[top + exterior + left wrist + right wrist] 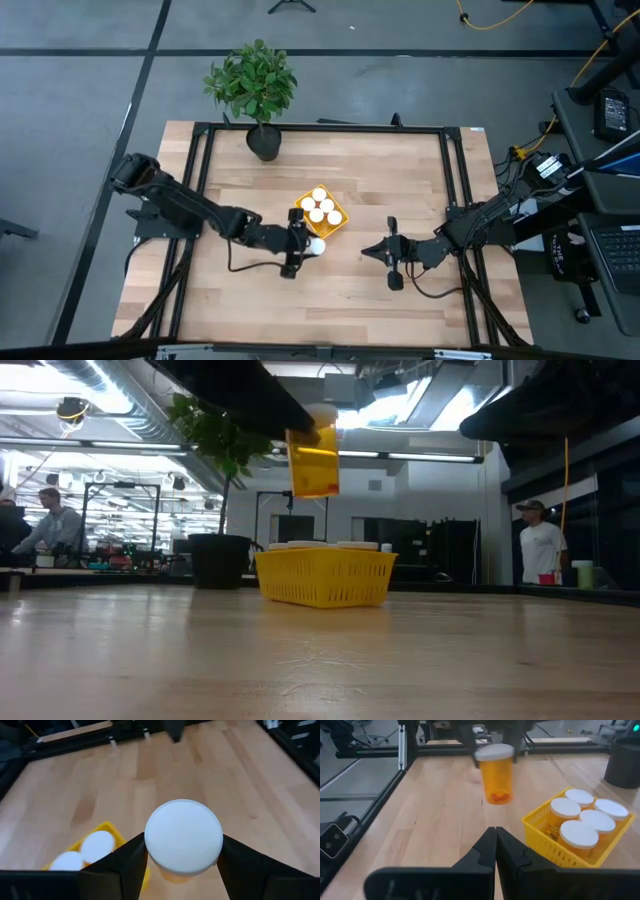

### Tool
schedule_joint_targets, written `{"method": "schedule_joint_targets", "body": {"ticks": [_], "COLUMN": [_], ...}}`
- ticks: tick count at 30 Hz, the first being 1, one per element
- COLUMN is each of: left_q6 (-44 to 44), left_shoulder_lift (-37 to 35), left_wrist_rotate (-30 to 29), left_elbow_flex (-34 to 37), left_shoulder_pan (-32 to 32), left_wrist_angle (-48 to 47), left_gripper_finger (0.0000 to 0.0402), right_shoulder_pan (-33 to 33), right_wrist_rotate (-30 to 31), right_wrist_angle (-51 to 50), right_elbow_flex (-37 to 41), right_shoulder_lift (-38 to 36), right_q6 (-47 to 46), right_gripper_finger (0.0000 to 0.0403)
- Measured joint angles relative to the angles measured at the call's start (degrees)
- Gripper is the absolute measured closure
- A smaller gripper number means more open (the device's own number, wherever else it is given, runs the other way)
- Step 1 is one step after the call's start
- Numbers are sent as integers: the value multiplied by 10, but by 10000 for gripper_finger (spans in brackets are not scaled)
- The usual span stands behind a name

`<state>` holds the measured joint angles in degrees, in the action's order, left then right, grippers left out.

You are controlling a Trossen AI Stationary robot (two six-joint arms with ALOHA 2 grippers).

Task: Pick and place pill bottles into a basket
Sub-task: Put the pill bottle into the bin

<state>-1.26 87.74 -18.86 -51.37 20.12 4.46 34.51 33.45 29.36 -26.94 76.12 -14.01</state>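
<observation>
Left end effector [183,857] around pill bottle [183,840].

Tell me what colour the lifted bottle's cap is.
White, clearest in the left wrist view: cap.

— where was i looking from?
— my high view sat above, straight down on the whole table [330,300] and both arms. my low view lay at tabletop level, facing across to the basket [325,577] and the room behind.
— and the wrists?
— my left wrist view hung close over one held pill bottle [183,837]; my right wrist view faced that same bottle from farther off. all four shared the basket.
</observation>
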Motion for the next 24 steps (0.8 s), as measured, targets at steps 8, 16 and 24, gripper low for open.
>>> {"method": "schedule_joint_targets", "body": {"ticks": [8, 16, 24], "left_q6": [16, 26, 26], "left_shoulder_lift": [0, 3, 3], "left_wrist_rotate": [1, 36, 55], "left_elbow_flex": [0, 0, 1], "left_shoulder_pan": [-53, -99, -122], "left_wrist_angle": [0, 0, 1], "left_gripper_finger": [190, 190, 190], "right_shoulder_pan": [-15, -14, -14], "right_wrist_rotate": [2, 0, 0], "right_wrist_angle": [0, 0, -1], "right_elbow_flex": [0, 0, 0], "right_shoulder_lift": [0, 0, 0], "right_q6": [-5, 23, 30], "right_gripper_finger": [394, 394, 394]}}
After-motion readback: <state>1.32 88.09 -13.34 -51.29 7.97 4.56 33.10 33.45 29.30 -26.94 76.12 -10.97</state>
